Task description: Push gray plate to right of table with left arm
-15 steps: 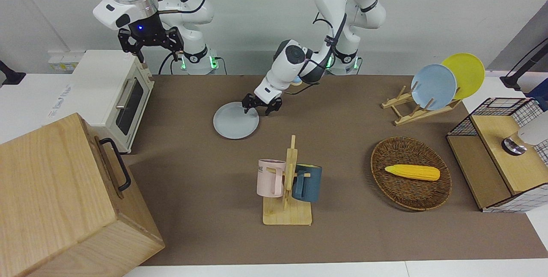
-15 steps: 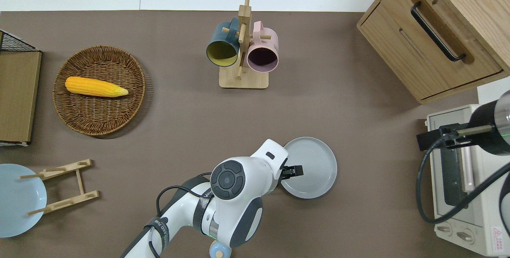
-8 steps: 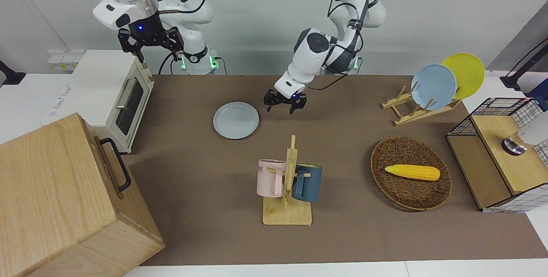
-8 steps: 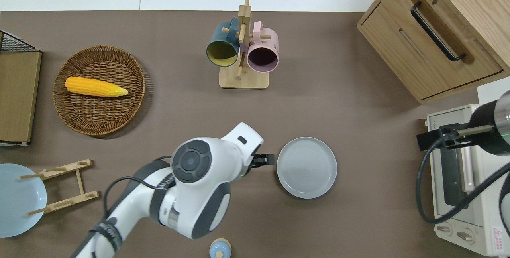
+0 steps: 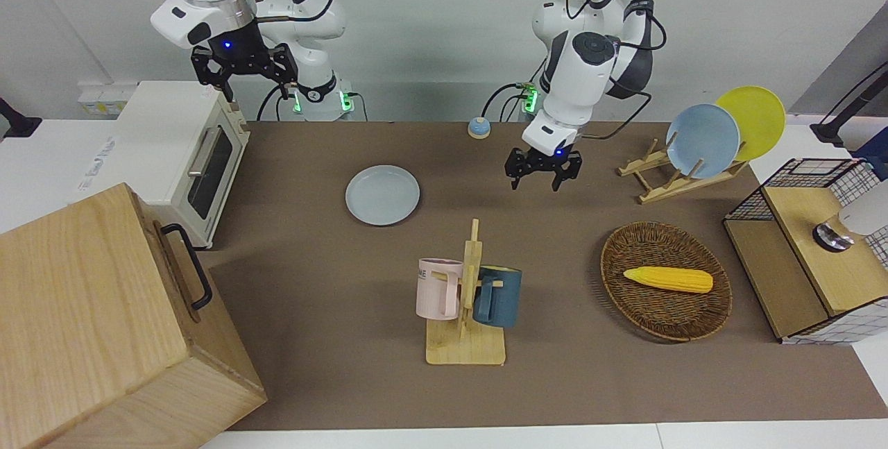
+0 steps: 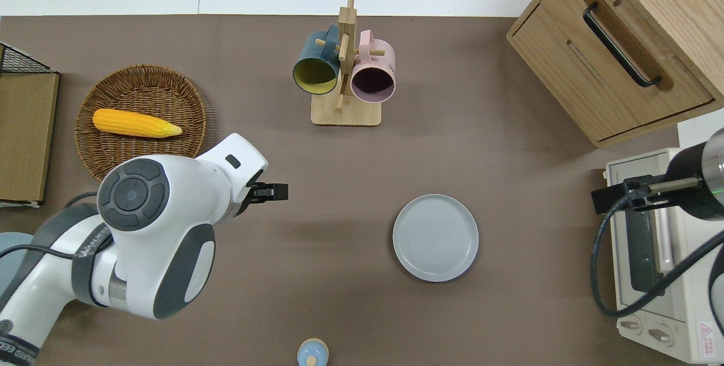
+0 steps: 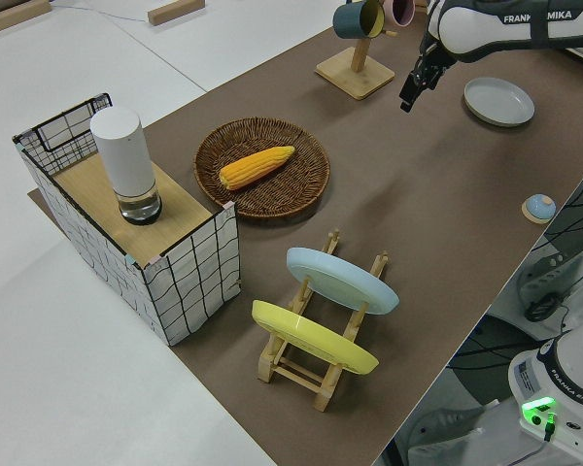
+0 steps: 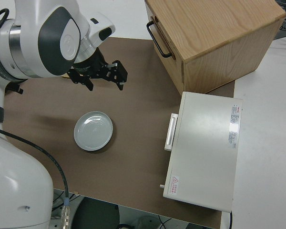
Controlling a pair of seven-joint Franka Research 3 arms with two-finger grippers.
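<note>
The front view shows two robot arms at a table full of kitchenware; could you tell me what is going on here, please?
Nothing is being held. The left gripper is open and up in the air over bare brown mat, between the woven wicker basket holding a yellow corn cob and the flat round pale gray plate. That plate lies untouched on the table, toward the right arm's end, short of the white toaster oven. The right arm is parked, its gripper open.

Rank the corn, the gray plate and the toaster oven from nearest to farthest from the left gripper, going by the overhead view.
From the left gripper:
1. Corn, in the wicker basket toward the left arm's end.
2. Gray plate, toward the right arm's end.
3. Toaster oven, at the right arm's end.
</note>
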